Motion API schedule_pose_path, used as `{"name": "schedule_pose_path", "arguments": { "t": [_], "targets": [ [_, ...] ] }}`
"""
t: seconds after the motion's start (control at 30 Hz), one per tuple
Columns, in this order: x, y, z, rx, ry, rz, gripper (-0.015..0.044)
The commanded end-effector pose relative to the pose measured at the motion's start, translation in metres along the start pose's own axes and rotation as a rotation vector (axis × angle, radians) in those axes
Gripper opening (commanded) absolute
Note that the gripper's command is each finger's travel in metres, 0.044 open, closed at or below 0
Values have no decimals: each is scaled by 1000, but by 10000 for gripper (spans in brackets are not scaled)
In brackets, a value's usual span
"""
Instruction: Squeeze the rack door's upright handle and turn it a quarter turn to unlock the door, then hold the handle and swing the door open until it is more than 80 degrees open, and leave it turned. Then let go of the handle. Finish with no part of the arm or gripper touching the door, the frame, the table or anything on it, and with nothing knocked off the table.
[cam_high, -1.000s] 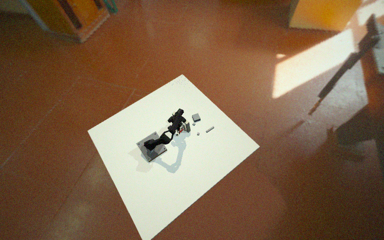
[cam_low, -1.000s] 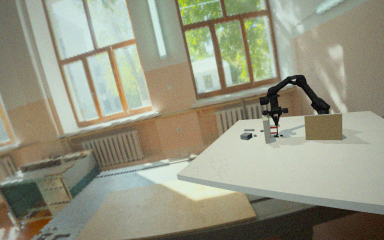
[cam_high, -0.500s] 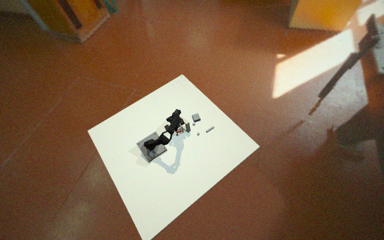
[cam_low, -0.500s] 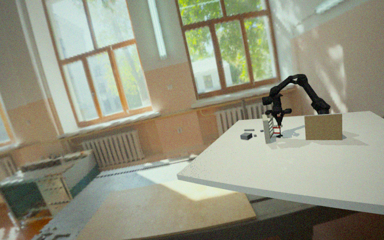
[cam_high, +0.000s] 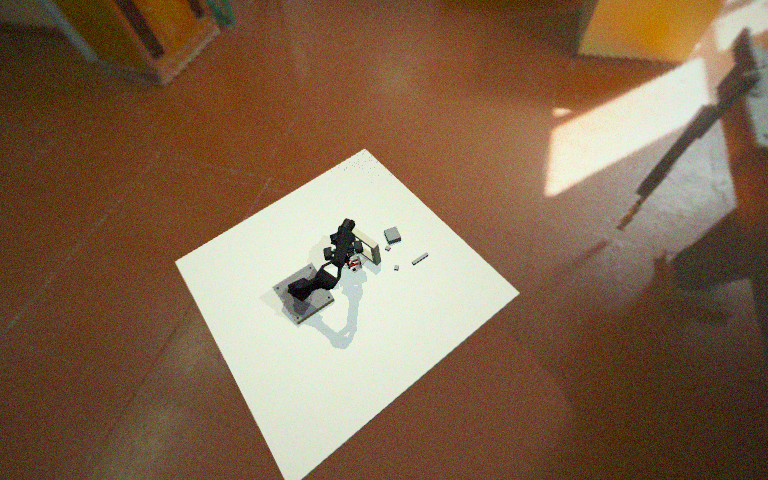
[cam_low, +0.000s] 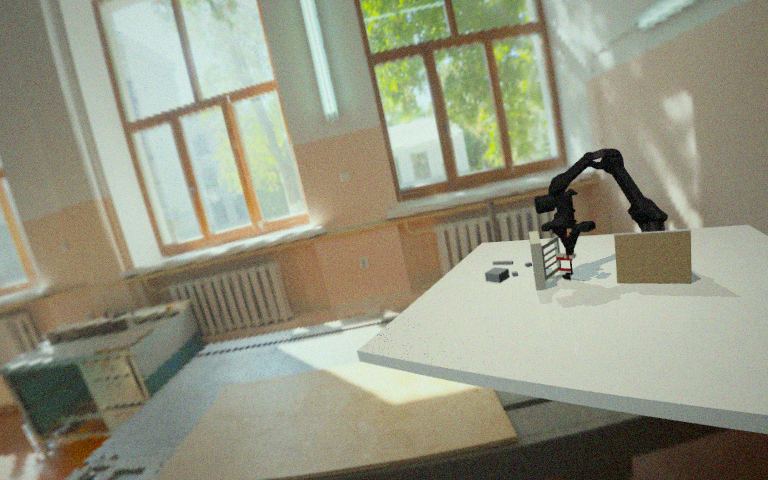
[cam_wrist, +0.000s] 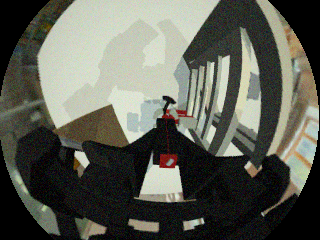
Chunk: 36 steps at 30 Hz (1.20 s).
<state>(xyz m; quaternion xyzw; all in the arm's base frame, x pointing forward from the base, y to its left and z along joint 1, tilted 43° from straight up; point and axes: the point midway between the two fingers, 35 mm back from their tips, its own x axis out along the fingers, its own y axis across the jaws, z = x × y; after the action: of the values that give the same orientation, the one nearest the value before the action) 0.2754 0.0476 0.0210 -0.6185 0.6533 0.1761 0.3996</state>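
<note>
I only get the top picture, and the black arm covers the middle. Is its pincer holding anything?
Observer: Yes. The wrist view shows the pincer shut on the red handle.
Visitor: And that pale rack beside it, is it just an empty frame?
Observer: No. The exterior view shows several dark crossbars, one above another.
Visitor: Does the arm reach down from above or sideways?
Observer: From above. In the exterior view it arches up high, then its pincer points down at the handle.
</note>
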Motion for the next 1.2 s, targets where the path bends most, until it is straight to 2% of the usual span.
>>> {"name": "schedule_pose_path", "arguments": {
  "t": [0.0, 1.17],
  "targets": [
    [0, 2, 2, 90, -6, -9, 23],
    [0, 58, 37, 611, -10, -4, 23]
  ]
}}
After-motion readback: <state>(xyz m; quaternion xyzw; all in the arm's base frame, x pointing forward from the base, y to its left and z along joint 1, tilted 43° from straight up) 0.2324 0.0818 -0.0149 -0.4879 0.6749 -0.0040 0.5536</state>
